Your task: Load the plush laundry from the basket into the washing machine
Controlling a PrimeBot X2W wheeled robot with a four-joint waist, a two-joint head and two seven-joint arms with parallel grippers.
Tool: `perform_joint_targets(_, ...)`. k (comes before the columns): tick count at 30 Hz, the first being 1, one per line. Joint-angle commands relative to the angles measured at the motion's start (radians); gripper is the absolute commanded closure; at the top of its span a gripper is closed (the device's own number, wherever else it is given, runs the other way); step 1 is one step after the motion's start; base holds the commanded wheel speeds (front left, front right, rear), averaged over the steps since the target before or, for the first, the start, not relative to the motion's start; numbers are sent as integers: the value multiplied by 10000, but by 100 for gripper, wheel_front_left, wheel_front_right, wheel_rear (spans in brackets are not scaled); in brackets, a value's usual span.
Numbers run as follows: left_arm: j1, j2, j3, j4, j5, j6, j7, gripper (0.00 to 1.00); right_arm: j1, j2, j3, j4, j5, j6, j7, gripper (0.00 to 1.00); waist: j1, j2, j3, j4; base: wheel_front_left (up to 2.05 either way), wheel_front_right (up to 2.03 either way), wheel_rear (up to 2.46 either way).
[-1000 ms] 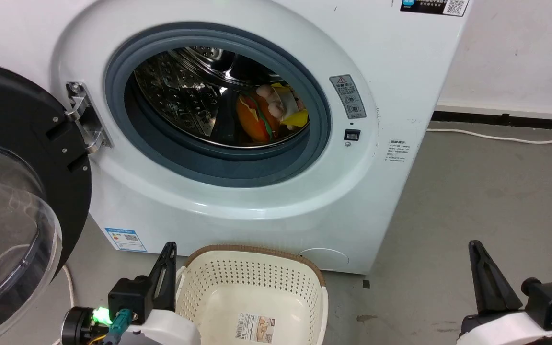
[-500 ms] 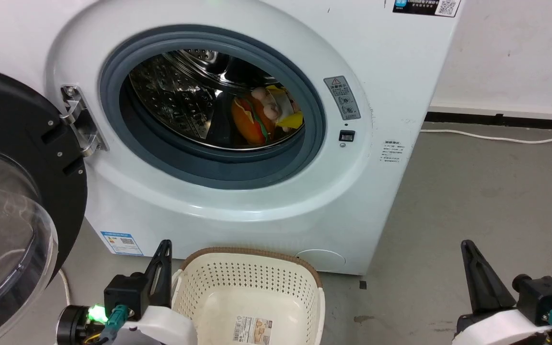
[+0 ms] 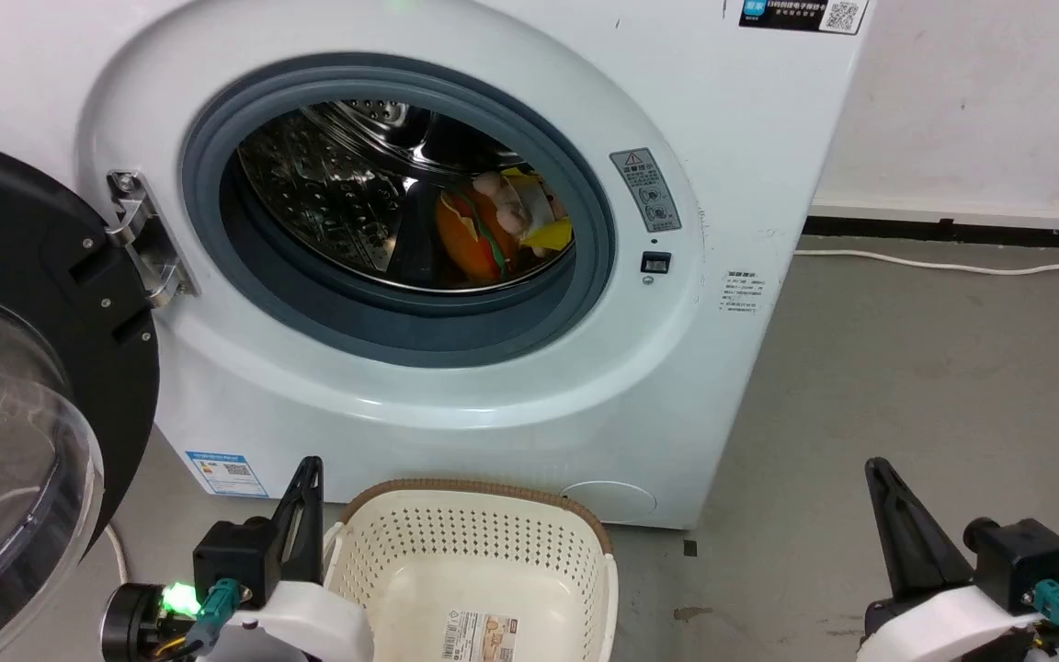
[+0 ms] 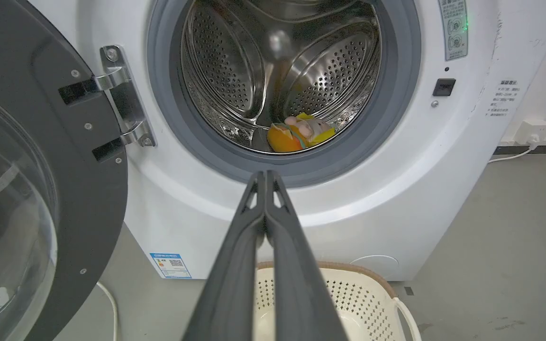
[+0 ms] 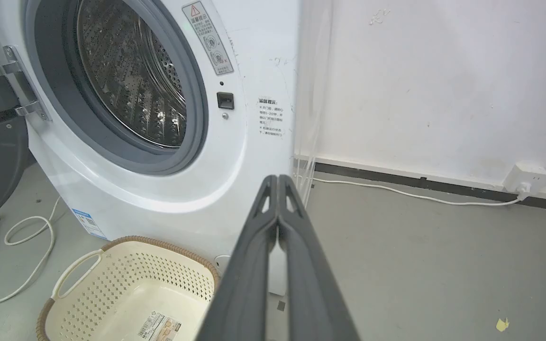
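Plush laundry point(image 3: 483, 234) is shown inside the open washing machine point(image 3: 493, 395). The basket point(image 3: 483, 487) is flanked by the left hand point(image 4: 265, 176) and right hand point(image 5: 277, 179), each pressed together.

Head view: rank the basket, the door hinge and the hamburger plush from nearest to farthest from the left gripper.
1. The basket, just right of the left gripper.
2. The door hinge, up on the washing machine's front.
3. The hamburger plush, inside the drum.

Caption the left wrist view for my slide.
Shut left claw faces white front-loading washing machine; orange hamburger plush lies in its steel drum.
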Motion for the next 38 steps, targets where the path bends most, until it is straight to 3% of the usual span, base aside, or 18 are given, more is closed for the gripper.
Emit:
perform_joint_targets(1, 53, -60, 77, -97, 74, -34, 105, 100, -179, -3, 43, 26, -108, -5, 68, 100, 0, 0, -9, -18, 0, 0, 0)
perform_joint_targets(38, 71, -202, 467, -534, 291, -60, 779, 100, -414, -4, 350, 39, -547, -7, 745, 100, 0, 0, -144, -312, 0, 0, 0)
